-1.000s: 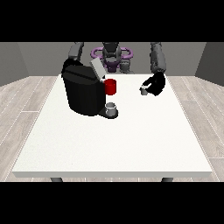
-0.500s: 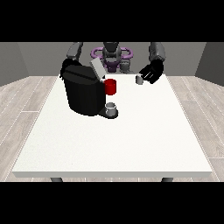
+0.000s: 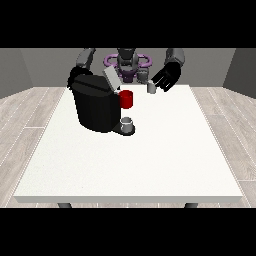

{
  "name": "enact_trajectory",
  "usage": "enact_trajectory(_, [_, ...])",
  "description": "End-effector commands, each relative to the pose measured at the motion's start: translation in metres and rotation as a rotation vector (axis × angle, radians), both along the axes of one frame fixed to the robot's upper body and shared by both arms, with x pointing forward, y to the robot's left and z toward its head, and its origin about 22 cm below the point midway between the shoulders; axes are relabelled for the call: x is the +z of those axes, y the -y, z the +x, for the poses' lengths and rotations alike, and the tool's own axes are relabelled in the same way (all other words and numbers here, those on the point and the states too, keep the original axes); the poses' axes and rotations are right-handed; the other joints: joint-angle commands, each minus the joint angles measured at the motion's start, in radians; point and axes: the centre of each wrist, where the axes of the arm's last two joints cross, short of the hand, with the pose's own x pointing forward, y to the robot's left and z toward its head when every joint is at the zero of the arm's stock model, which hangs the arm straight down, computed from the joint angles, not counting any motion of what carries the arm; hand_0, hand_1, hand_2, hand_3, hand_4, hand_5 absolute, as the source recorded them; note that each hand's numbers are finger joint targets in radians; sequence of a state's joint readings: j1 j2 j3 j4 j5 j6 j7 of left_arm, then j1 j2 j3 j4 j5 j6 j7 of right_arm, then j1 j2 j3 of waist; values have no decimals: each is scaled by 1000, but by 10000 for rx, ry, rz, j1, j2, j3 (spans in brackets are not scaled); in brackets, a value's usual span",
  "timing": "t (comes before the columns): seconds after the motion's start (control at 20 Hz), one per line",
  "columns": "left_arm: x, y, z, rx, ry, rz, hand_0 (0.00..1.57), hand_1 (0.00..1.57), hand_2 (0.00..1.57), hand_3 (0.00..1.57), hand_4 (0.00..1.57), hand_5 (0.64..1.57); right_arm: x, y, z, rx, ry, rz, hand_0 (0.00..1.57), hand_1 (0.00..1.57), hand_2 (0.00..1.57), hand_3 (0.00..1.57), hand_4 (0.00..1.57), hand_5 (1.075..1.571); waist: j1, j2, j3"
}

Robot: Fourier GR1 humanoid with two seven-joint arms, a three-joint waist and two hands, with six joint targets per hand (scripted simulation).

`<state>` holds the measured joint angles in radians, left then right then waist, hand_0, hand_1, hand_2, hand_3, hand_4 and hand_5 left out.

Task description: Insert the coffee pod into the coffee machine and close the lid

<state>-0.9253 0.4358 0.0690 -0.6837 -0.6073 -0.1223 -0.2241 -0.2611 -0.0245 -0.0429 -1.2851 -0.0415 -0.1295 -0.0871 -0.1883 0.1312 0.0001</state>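
The hand at the view's right (image 3: 167,77) carries the small grey coffee pod (image 3: 151,88) at its fingertips, raised above the white counter (image 3: 150,160), right of the bulky black coffee machine (image 3: 96,106). The machine's grey lid (image 3: 111,78) stands tilted open. Best now: travel left, keep the pod level, line it over the opening in the red part (image 3: 127,99), then lower straight in. The other hand can't be made out
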Motion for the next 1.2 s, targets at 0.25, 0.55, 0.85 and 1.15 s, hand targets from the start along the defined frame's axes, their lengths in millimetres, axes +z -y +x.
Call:
enact_trajectory(0.25, [60, 3, 14, 764, 437, -569, 1209, 1209, 1245, 1188, 486, 1571, 28, -6, 9, 552, 635, -290, 0, 0, 0, 0, 494, 1571, -895, 279, -2])
enact_trajectory(0.55, [69, 4, 16, 635, 1096, -418, 1284, 1284, 1340, 1276, 519, 1571, 29, -23, 1, 582, 997, -231, 0, 0, 0, 0, 509, 1571, -1199, 757, -2])
enact_trajectory(0.85, [93, 13, 19, 505, 1668, -310, 1265, 1265, 1297, 1236, 485, 1571, 46, -7, 17, 231, 1527, -433, 0, 0, 0, 0, 520, 1571, -1114, 1340, 0])
enact_trajectory(1.15, [95, 44, 25, 514, 985, -306, 1283, 1283, 1314, 1222, 504, 1571, 54, 6, 23, 55, 1151, -567, 0, 0, 0, 0, 519, 1571, -1249, 1153, 4])
